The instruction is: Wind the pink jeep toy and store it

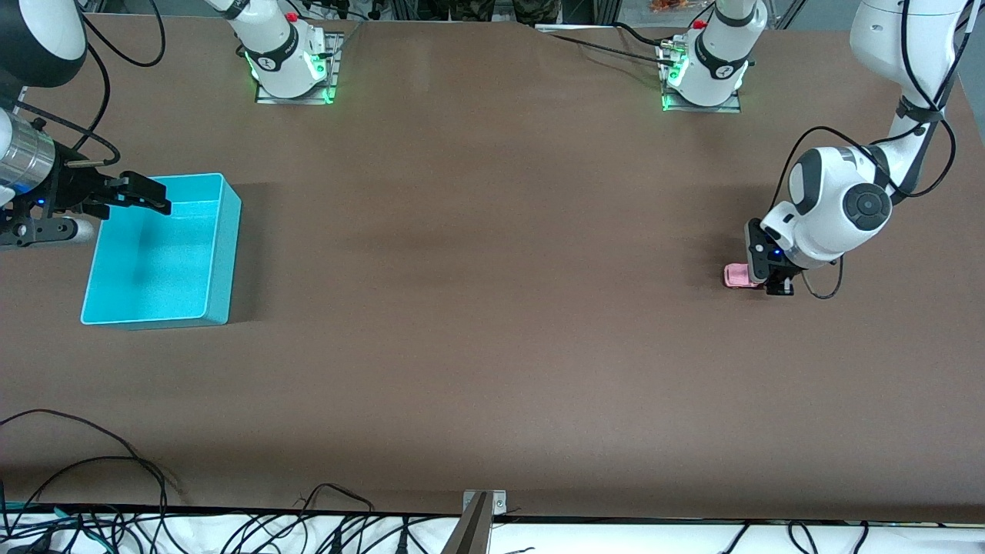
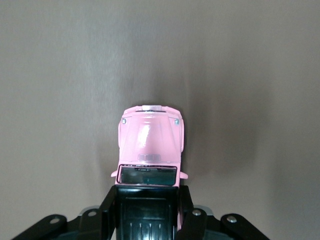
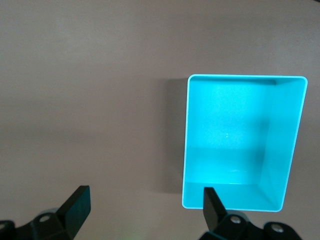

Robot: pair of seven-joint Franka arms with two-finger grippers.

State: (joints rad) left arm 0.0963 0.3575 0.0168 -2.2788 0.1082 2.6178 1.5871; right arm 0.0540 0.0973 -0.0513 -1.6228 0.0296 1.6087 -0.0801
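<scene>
Brown counter (image 1: 492, 346) all around, pretty bare apart from the turquoise bin (image 1: 219, 254) down at the right arm's end and the pink jeep toy (image 2: 150, 142) at the left arm's end. The jeep looks like a small, hard, light thing, probably glossy and a bit slippery on the painted hood, so the boxy cab with the black roof seems the sensible place to pinch it, squeezing across the sides. That's exactly where the left tool (image 2: 149, 210) has it: fingers clenched on either side of the cab, hood poking out ahead of the fingertips, wheels seemingly down on the counter. My guess is a pull-back wind needs firm downward pressure without letting it skid. The right tool (image 3: 145, 202) hangs over the counter with one finger over the bin's edge, spread wide, grasping nothing, just waiting.
</scene>
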